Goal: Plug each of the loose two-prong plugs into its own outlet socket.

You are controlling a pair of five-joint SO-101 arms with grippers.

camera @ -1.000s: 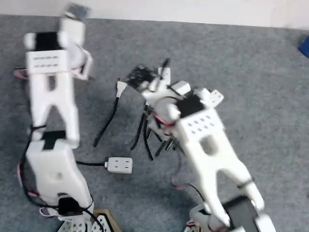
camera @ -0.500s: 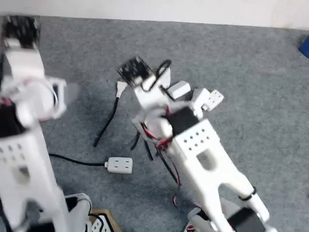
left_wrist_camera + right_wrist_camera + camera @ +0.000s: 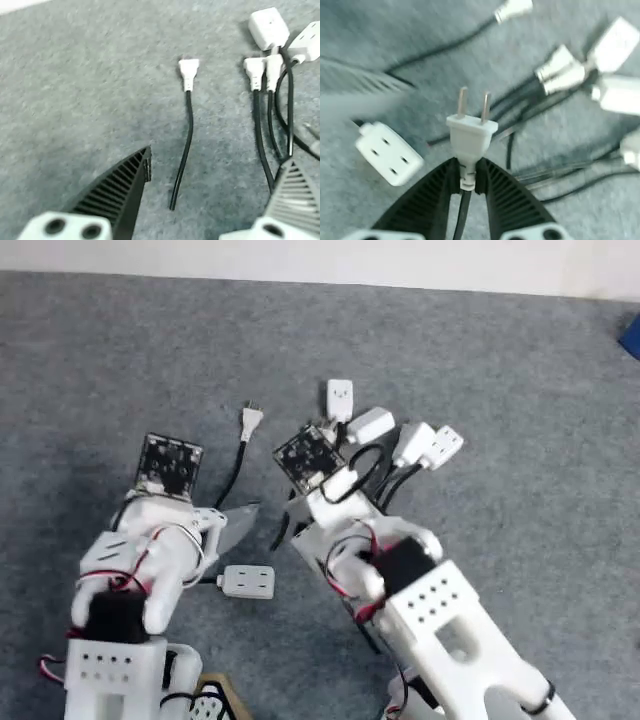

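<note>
Grey felt table [image 3: 520, 390]: left gripper [image 3: 218, 159] wide open above loose white plug on black cord [image 3: 188, 73]. The right gripper [image 3: 466, 174] pinches white two-prong plug [image 3: 470, 134] at its neck, near white multi-socket outlet block [image 3: 389, 153]. Risks: plug pivots in that low grip; unanchored block slides when pushed.

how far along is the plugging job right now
Done: nothing for sure; two plugs lie beside a far socket, seating unclear. In hand: the right gripper is shut on a held plug, prongs bare, near the empty outlet socket. Left: a loose plug lies on the carpet ahead of the open left gripper.
</note>
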